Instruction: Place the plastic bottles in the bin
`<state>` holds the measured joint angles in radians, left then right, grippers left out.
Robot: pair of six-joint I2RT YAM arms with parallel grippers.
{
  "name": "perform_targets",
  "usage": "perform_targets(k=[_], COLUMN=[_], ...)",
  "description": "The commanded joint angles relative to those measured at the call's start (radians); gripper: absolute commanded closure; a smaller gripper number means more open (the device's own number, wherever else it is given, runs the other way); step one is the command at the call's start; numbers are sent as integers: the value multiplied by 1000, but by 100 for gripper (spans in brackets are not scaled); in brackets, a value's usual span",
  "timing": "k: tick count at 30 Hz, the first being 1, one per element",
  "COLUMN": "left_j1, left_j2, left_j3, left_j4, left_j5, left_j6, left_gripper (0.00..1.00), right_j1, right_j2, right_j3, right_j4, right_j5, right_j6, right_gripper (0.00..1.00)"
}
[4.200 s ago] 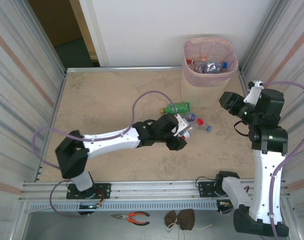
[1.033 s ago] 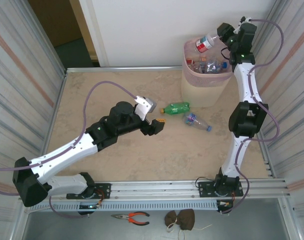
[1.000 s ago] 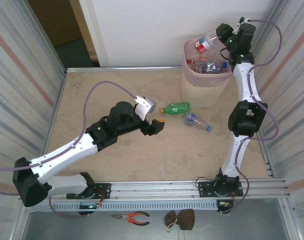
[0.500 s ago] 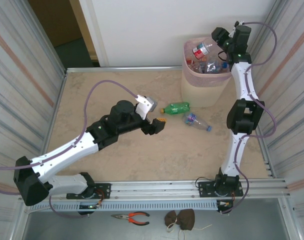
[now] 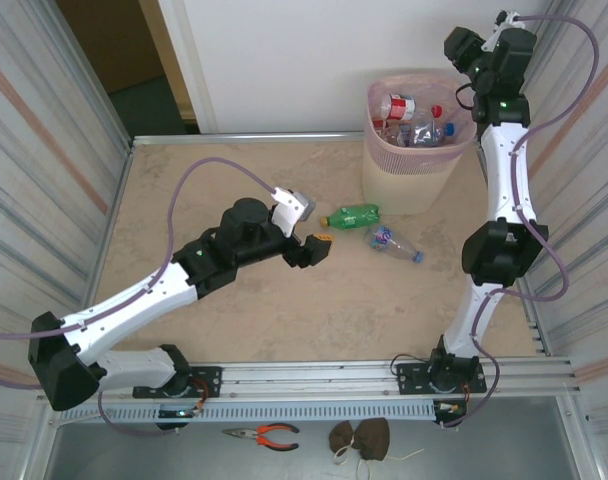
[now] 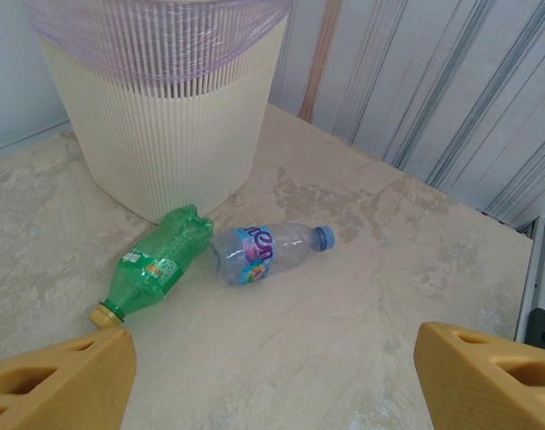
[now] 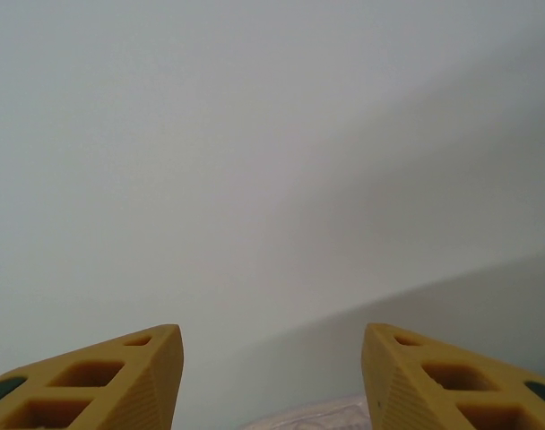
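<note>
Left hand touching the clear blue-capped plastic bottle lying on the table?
Apart. Left wrist view shows bare table between the open left hand and the clear blue-capped plastic bottle.

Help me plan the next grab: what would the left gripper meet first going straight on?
Probably the clear bottle, centred ahead of the left gripper; the green bottle lies off to one side. Depth unclear.
</note>
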<state>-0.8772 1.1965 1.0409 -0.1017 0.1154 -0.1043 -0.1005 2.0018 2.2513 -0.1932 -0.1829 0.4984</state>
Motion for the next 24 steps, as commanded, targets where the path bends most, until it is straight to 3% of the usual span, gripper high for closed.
perform_targets(k=[1, 12, 18, 24], left_j1=[9, 80, 104, 153], left_j2=[14, 95, 184, 363], left_j3=[43, 82, 124, 249], left_j4=[-22, -120, -199, -336], left_j5=[18, 96, 112, 198], left_j6=[33, 157, 332, 487], left_gripper=[19, 21, 22, 24], right_j1=[-1, -1, -9, -21], right_j2=[-34, -282, -489, -691], right_j3=[-31, -338, -591, -794], right_j4=[-46, -11, 20, -6], right_j5=[-29, -73, -74, -72], right_j6=[-30, -36, -31, -17], right_gripper=[48, 50, 50, 49])
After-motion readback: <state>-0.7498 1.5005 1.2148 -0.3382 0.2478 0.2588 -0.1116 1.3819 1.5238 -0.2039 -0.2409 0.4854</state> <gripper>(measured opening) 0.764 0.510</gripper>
